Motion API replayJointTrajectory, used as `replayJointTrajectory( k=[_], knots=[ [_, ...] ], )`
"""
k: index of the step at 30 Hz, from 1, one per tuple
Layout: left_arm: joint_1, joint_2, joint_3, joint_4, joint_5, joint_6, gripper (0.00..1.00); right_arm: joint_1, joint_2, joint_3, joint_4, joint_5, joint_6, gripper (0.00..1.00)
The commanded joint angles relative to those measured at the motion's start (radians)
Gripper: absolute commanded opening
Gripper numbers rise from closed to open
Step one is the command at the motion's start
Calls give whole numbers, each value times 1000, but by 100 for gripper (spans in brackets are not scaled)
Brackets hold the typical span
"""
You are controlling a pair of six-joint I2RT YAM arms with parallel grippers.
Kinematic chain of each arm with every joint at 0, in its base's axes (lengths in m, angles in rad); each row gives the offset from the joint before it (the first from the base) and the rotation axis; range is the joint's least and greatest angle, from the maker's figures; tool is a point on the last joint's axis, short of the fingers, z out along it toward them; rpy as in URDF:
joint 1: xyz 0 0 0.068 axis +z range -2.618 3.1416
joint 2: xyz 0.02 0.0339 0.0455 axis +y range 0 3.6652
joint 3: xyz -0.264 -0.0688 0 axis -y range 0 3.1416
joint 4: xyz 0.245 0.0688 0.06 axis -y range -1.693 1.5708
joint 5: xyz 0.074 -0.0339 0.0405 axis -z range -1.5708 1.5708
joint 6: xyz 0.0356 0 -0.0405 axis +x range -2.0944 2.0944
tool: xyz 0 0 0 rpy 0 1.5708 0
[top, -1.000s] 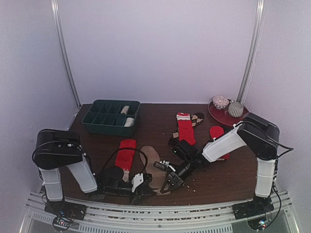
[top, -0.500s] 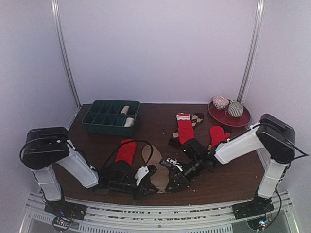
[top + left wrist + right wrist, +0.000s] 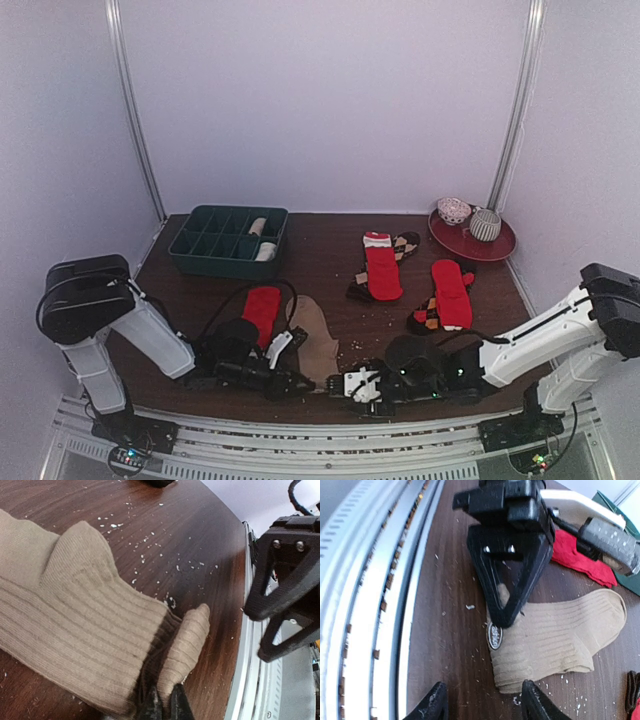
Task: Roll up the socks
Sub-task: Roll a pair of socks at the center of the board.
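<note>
Your left pincer (image 3: 165, 706) is clenched on a narrow fold at the near end of the plain tan ribbed fabric sock (image 3: 75, 625). It pins that end low against the dark wooden table (image 3: 165, 520), close to the near edge. Your right pincer (image 3: 482, 706) stands released, fingers apart with nothing between them. It sits low along the same near edge and touches no fabric that shows.

From the right pincer, the tan sock lies just ahead and toward the left arm's side, and the left pincer's black frame stands over the end closest to it. In the top view the sock's long axis runs from the near edge away toward the far edge, leaning slightly left. Most of its length lies flat beyond both pincers.

The left arm is the nearer one, already on the sock; the right is just beside that same end. A roll would likely start here and travel along that axis. A flat red fabric sock (image 3: 262, 305) lies just beside the tan one, on its left.
</note>
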Motion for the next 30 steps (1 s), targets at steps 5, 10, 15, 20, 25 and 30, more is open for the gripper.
replayJointTrajectory(
  k=[5,10,15,20,25,30],
  knots=[
    [11,76,-69,-155,28,-40,0,18,141,46,87,243,-181,49],
    [12,76,-65,-152,33,-40,0,32,184,73,113,265,-208,48],
    [13,68,-61,-166,31,-32,0,41,190,67,139,256,-221,46],
    [12,66,-61,-172,31,-26,0,42,257,112,64,248,-191,40],
    [12,65,-70,-165,37,-24,0,32,298,116,87,272,-171,36],
    [13,57,-75,-166,41,-12,0,21,334,139,42,273,-147,31]
  ],
)
